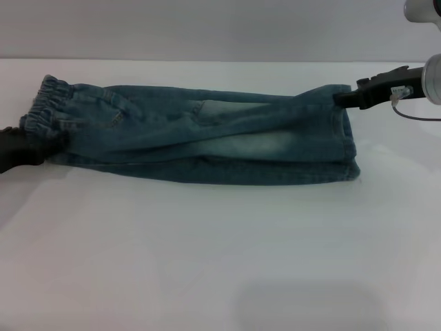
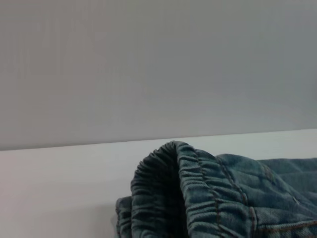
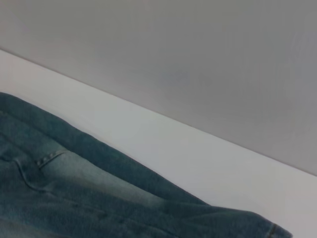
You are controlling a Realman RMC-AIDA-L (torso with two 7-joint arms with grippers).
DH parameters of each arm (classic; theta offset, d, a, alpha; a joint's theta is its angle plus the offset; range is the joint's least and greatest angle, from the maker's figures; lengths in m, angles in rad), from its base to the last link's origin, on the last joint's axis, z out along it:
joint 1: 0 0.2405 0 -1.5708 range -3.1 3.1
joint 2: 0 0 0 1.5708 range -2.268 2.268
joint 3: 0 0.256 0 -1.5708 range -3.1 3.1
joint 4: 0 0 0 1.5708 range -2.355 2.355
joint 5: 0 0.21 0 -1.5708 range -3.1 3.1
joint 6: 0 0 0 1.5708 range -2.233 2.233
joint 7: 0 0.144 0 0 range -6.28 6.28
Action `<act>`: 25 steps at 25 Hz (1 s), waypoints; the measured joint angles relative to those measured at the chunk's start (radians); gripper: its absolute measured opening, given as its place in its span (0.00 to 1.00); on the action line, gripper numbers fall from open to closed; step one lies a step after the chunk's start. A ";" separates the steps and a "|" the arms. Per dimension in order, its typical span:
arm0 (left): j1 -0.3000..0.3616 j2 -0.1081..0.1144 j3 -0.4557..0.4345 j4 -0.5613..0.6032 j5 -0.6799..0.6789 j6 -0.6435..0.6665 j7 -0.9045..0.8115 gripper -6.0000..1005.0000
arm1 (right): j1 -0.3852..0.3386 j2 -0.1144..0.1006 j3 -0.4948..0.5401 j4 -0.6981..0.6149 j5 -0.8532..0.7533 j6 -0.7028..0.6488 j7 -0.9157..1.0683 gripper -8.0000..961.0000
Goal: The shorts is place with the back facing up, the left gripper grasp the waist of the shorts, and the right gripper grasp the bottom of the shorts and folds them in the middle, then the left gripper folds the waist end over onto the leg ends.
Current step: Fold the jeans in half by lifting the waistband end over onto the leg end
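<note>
We see one white counter (image 1: 207,262) meeting a plain grey wall (image 1: 207,27) along its far edge. One pair of shorts (image 1: 200,138) lies on the counter, folded lengthwise into a long band running left to right. We count two grippers. The left gripper (image 1: 21,148) sits at the left edge of the head view, its black fingers clenched on the waist (image 1: 45,110), which bunches around them. The right gripper (image 1: 348,96) reaches in from the right, and its fingers pinch the far corner of the bottom (image 1: 348,138), lifting that corner slightly off the counter. The left wrist view shows the puckered elastic of the waist (image 2: 198,193) close up, raised and curled over; the head view does not resolve that. The right wrist view shows only denim, one pocket corner (image 3: 47,158), counter and wall; neither wrist view shows any fingers.
</note>
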 joint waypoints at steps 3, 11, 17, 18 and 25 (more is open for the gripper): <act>0.009 0.000 0.007 0.010 -0.004 -0.001 0.000 0.83 | -0.002 0.000 0.000 0.000 0.000 0.011 0.000 0.60; 0.012 0.000 0.009 0.012 -0.009 0.003 0.001 0.53 | -0.003 0.001 -0.001 0.005 0.000 0.012 0.000 0.60; 0.013 0.000 0.011 0.012 -0.008 0.005 0.001 0.21 | -0.011 0.001 -0.007 0.001 0.022 0.009 0.000 0.60; 0.014 0.000 0.011 0.012 -0.008 0.006 0.001 0.20 | -0.012 0.001 -0.009 0.001 0.025 0.009 0.000 0.60; 0.016 0.000 0.011 0.012 -0.009 0.011 0.002 0.10 | -0.013 0.001 -0.013 0.000 0.027 0.012 -0.001 0.60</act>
